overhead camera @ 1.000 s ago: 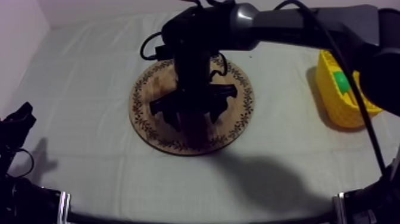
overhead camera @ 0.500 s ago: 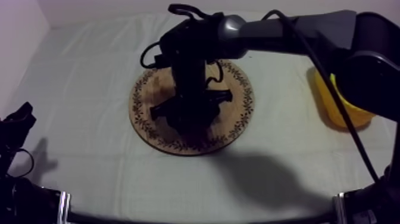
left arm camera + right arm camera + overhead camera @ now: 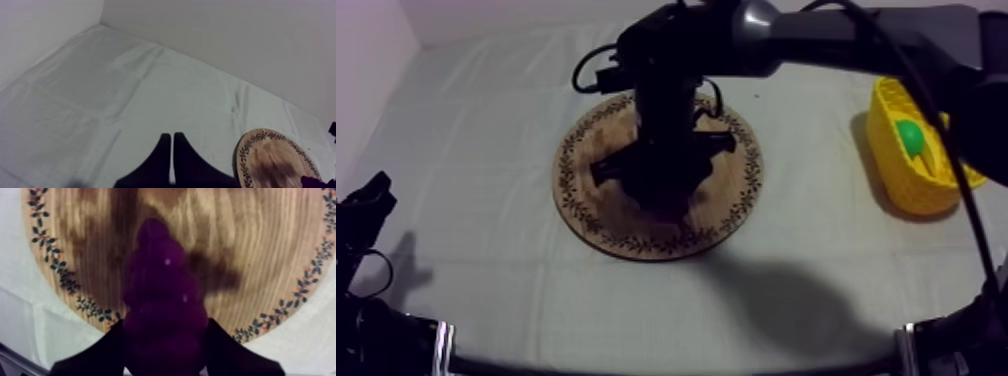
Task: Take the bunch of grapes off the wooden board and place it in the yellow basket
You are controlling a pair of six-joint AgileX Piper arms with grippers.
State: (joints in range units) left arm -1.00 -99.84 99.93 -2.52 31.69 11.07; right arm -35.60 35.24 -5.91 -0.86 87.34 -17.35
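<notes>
Jaws of the right gripper [image 3: 167,355] are clamped on the bunch of grapes [image 3: 162,283], over the middle of the wooden board [image 3: 265,248]. The left gripper [image 3: 172,150] has its jaws together. From above, it rests at the board's eight o'clock, and the yellow basket [image 3: 906,190] sits at its three o'clock.

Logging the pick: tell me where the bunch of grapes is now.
In the right wrist view the bunch of grapes is clamped in the right end effector, over the middle of the wooden board.
</notes>
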